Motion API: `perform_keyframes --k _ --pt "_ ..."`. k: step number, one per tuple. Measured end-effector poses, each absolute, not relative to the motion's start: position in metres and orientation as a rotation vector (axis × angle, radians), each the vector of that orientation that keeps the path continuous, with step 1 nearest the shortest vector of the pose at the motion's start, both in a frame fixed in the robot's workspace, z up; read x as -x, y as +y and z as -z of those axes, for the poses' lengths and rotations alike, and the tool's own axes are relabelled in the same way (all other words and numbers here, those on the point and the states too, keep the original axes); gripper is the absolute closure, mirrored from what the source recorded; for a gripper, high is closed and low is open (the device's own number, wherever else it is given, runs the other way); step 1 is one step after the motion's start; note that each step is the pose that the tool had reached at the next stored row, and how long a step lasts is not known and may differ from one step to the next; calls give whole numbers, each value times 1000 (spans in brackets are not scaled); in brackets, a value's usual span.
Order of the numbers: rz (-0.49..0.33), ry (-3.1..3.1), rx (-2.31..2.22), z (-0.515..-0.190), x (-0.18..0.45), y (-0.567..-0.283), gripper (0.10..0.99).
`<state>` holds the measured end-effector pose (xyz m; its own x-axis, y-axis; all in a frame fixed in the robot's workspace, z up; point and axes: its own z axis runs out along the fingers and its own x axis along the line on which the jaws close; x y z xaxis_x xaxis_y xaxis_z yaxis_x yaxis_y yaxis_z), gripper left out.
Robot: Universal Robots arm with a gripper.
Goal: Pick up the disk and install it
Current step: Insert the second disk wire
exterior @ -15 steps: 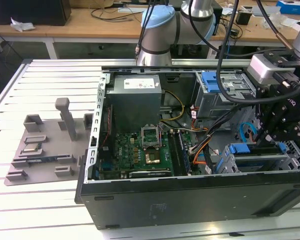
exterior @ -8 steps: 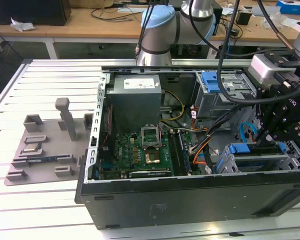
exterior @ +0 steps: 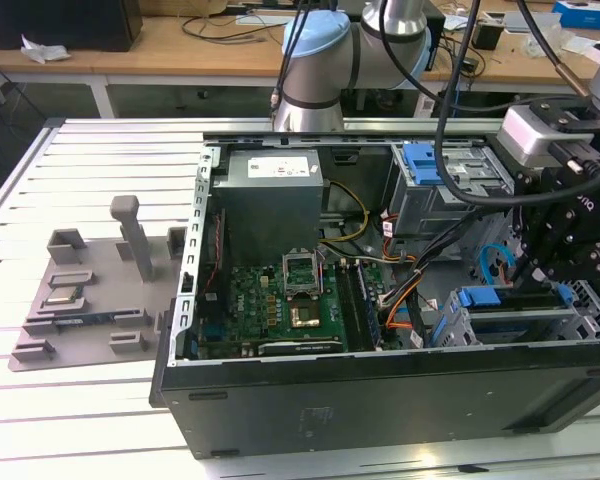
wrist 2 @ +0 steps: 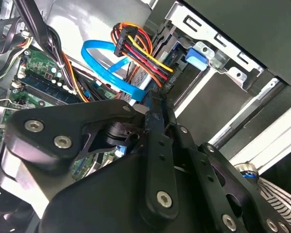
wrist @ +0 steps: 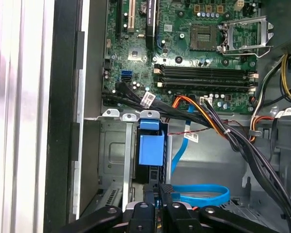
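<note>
I have the claw (wrist: 161, 194) pinching the disk (wrist: 151, 148) by its rear edge; the disk stands on edge in the drive cage (wrist: 114, 155) of the open computer case (exterior: 310, 400).

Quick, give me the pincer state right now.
Pincer: closed on the disk, which stands on edge in the drive cage inside the computer case.
</note>
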<state>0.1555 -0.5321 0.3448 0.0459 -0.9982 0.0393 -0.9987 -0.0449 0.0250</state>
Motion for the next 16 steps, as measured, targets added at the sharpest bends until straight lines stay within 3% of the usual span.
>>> perform_keyframes --k 11,13,14,16 --pt "-13 -2141 -2241 -340 -156 -532 925" --pt "-14 -2141 -2240 -340 -156 -532 914" --pt "-14 -2141 -2240 -340 -156 -533 851" --pt "-15 -2140 -2240 -345 -156 -531 851"
